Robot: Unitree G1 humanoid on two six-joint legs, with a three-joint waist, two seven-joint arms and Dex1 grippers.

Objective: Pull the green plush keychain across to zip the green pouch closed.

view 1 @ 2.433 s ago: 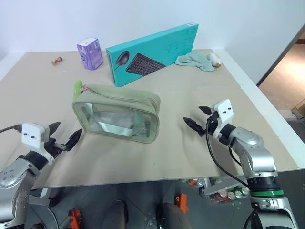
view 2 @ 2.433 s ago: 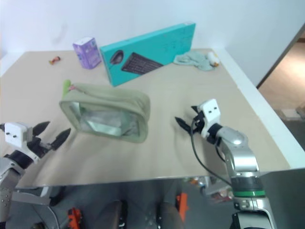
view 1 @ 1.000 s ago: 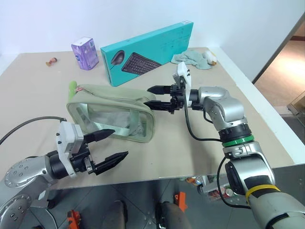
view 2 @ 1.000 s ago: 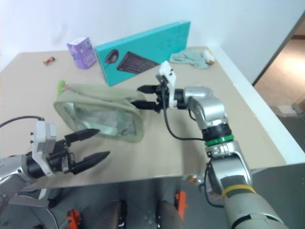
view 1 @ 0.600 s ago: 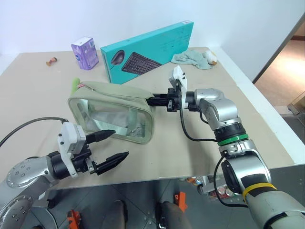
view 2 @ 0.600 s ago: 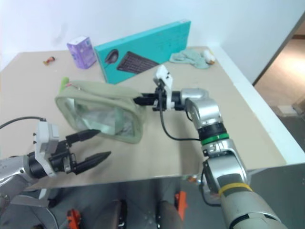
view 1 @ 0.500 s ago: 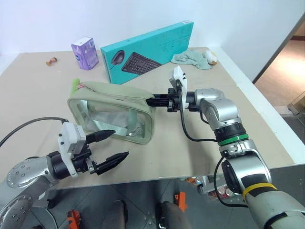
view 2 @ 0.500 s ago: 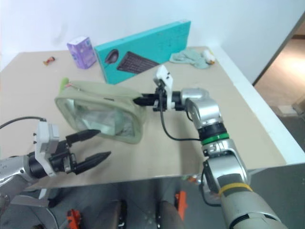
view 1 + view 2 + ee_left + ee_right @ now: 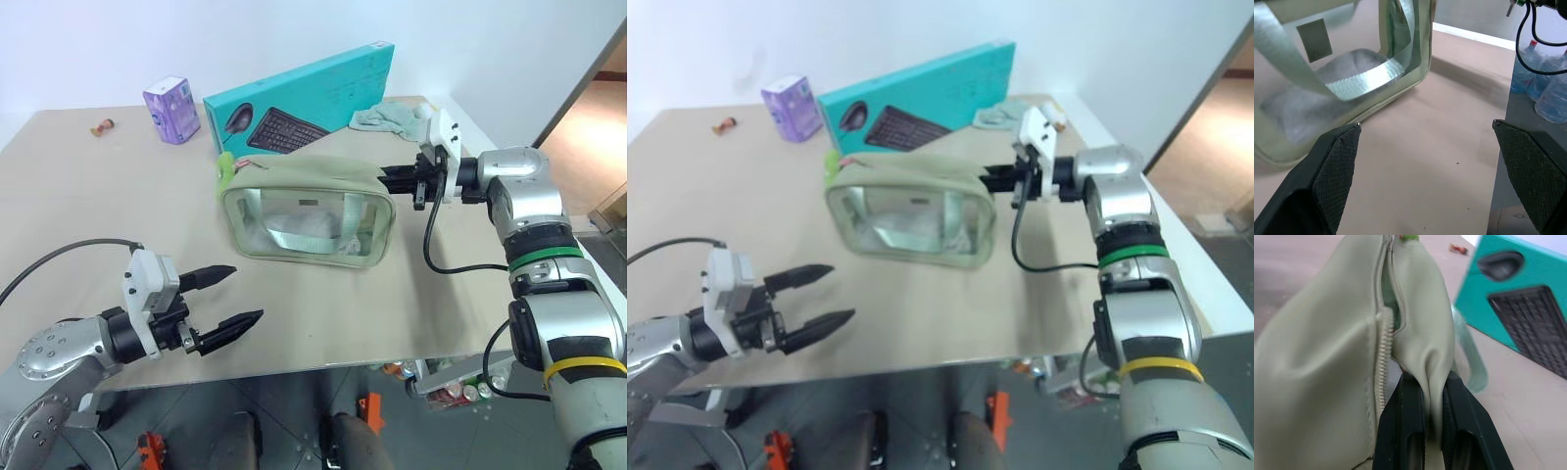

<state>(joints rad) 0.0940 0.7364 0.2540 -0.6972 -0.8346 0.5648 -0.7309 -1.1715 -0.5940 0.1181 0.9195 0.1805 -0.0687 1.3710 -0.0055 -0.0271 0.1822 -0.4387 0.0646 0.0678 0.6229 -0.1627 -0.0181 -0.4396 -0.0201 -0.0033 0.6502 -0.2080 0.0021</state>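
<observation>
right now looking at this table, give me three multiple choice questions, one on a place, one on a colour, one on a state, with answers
1. Where is the green plush keychain?
A. at the green pouch's end away from the right end effector
B. on the teal keyboard box
C. between the left end effector's fingers

2. What colour is the small carton near the table's far edge?
A. red
B. purple
C. yellow

3. What state is the right end effector in?
A. wide open above the pouch
B. shut on the pale teal cloth
C. shut on the pouch's end fabric beside the zipper

Answers: 1 A, the lime plush sticks up at the pouch's corner opposite the gripped end. 2 B, the carton beside the teal keyboard box is purple. 3 C, the right wrist view shows olive fabric pinched between the black fingers, while the left end effector hangs open, apart from the pouch.
</observation>
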